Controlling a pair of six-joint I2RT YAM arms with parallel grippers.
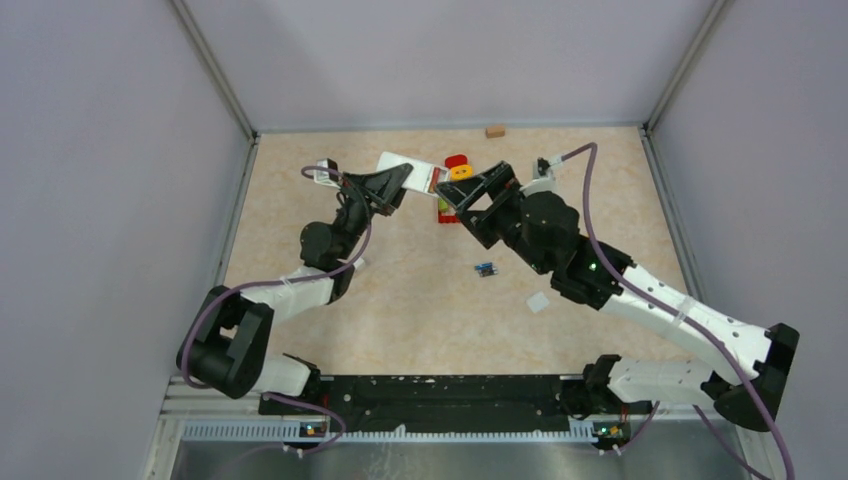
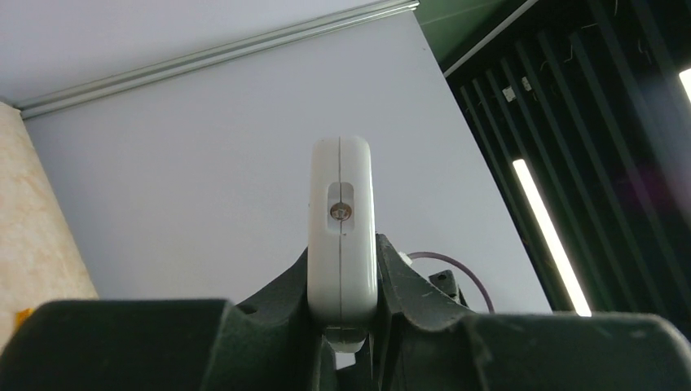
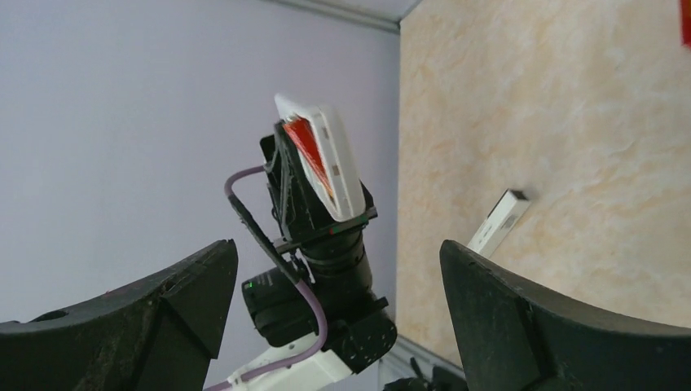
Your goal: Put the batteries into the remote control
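Your left tool (image 2: 342,281) is closed narrow on the white remote (image 2: 342,236). Its fingers (image 2: 273,305) press both flat sides, and the remote sits edge-on to the wrist camera, raised off the worktop (image 1: 420,320). The right wrist view shows a red patch on one face of that remote. Your right tool (image 3: 338,244) is spread wide with nothing between its fingers. It hangs just right of the remote, over a red item (image 1: 443,208) that it partly hides.

Counts:
- one white remote
- one red-and-yellow item (image 1: 458,167), just beyond the right tool
- one tan block (image 1: 495,130) at the far wall
- one small white square piece (image 1: 538,302) beside the right forearm

The batteries (image 1: 486,268) are a tiny blue-and-dark cluster lying on the worktop, near the right forearm and well apart from the remote. They are too small for you to count the cells.

Walls close the left, right and far sides. Both tools crowd the far centre. The widest bare worktop runs from the batteries toward the left arm.
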